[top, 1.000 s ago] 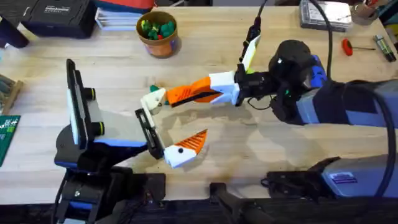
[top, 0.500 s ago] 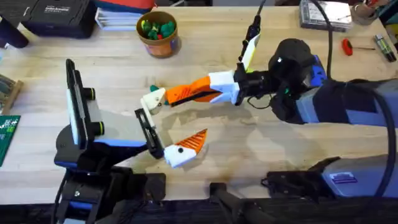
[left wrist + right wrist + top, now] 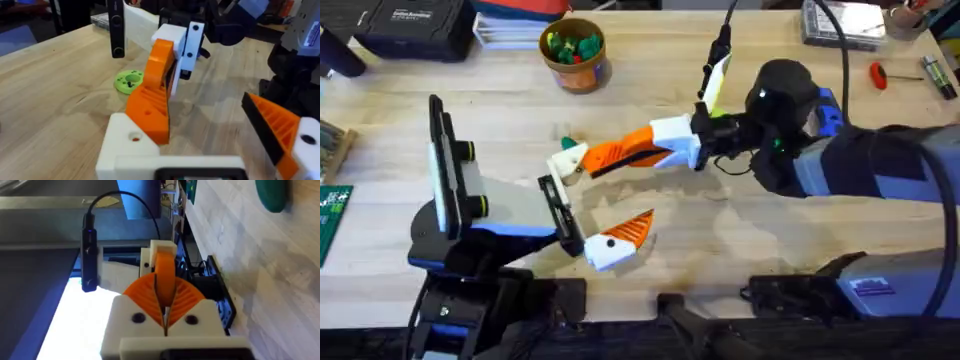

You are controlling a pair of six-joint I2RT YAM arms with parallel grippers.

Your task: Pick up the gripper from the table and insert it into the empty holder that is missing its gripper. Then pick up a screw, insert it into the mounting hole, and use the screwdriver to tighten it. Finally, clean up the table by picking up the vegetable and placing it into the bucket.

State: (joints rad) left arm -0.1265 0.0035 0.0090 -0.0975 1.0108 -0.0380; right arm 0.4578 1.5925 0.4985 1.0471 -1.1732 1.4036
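My right gripper (image 3: 642, 148) is shut on the orange gripper (image 3: 616, 153), a curved wedge held level above the table. The wedge's far end meets the white holder (image 3: 566, 161) on my left arm's claw. In the left wrist view the orange gripper (image 3: 152, 100) leans on the holder (image 3: 131, 146), clamped by the right arm's white fingers (image 3: 184, 44). My left gripper (image 3: 590, 202) stands open; its other finger carries an orange tip (image 3: 634, 228). The right wrist view shows orange pads (image 3: 142, 296) pinching the wedge (image 3: 164, 272). The teal vegetable (image 3: 272, 195) lies on the wood. The bucket (image 3: 576, 50) stands at the back. The screwdriver lies at the back right.
A flat green disc (image 3: 129, 81) lies on the table just beyond the holder. A black case (image 3: 410, 25) and stacked papers sit at the back left. The red-handled screwdriver (image 3: 878, 73) lies at the back right, and a green circuit board (image 3: 332, 215) at the left edge.
My right gripper has shifted slightly left and away with the orange wedge, whose tip stays against the white holder. The left arm has not moved.
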